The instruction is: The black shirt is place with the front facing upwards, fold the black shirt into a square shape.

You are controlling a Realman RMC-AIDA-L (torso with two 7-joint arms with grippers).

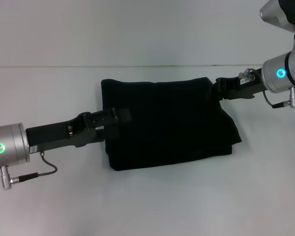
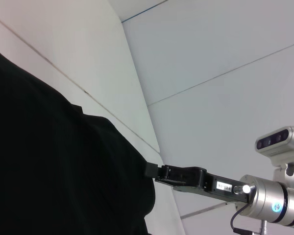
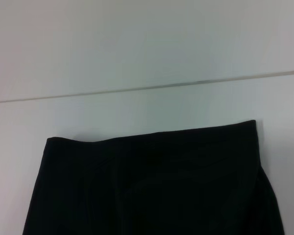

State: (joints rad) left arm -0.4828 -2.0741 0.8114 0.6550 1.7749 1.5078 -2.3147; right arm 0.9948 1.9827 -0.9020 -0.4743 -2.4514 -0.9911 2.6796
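The black shirt (image 1: 169, 123) lies folded into a rough rectangle in the middle of the white table; no lettering or neck label shows. My left gripper (image 1: 119, 117) reaches in from the left and sits at the shirt's left edge, about halfway along it. My right gripper (image 1: 219, 89) comes in from the right and meets the shirt's far right corner. The left wrist view shows the shirt (image 2: 54, 166) close up, with the right gripper (image 2: 152, 170) touching its edge. The right wrist view shows the shirt's far edge (image 3: 152, 186) on the table.
The white table (image 1: 147, 206) spreads out on all sides of the shirt. A seam in it runs behind the shirt. A cable (image 1: 39, 173) hangs from my left wrist, near the front left.
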